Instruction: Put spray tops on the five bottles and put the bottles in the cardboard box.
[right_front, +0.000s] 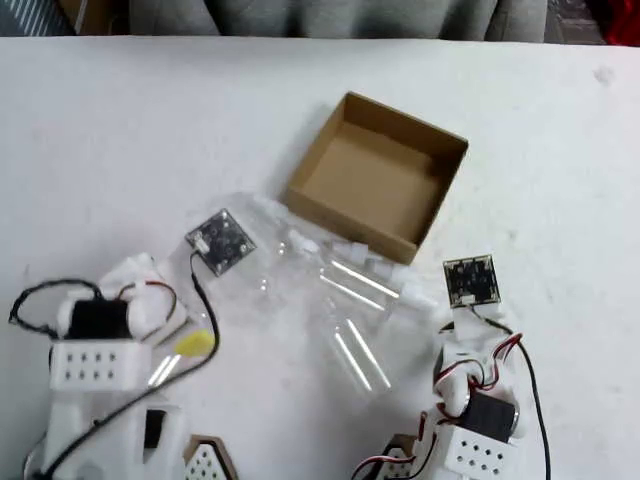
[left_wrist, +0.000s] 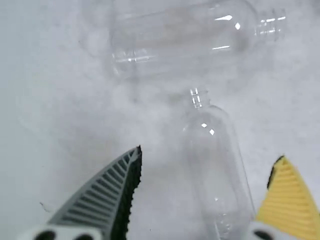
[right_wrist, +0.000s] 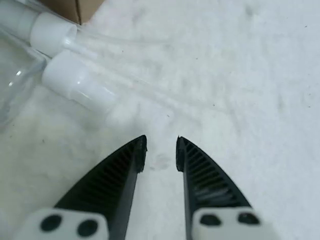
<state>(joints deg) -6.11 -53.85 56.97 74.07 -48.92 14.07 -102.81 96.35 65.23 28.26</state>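
The white table (right_front: 120, 130) took up most of the high view. On it, a little right of the middle and towards the far side, sat the cardboard box (right_front: 375, 175), open at the top with bare card showing inside; one corner of it also showed in the right wrist view (right_wrist: 70, 7).

The left arm (right_front: 95, 360) stood at the near left and the right arm (right_front: 475, 430) at the near right. Between them, near of the box, several clear bottles lay on their sides on the table, among them one (right_front: 355, 355) close to the right arm and another (right_front: 350, 280) just near of the box.

The left gripper (left_wrist: 210, 152) was spread wide, its grey finger on one side and its yellow finger on the other side of a lying bottle (left_wrist: 215, 165), touching neither flank as far as could be seen. That bottle's neck (left_wrist: 196, 97) was bare. Beyond it a second bottle (left_wrist: 180, 37) lay crosswise, its threaded neck also bare.

The right gripper (right_wrist: 161, 140) hung over bare table, its black tips parted by a narrow gap and holding nothing. Just beyond it lay two white spray tops (right_wrist: 75, 80) (right_wrist: 50, 32), side by side beside the box; whether they sat on bottles could not be told
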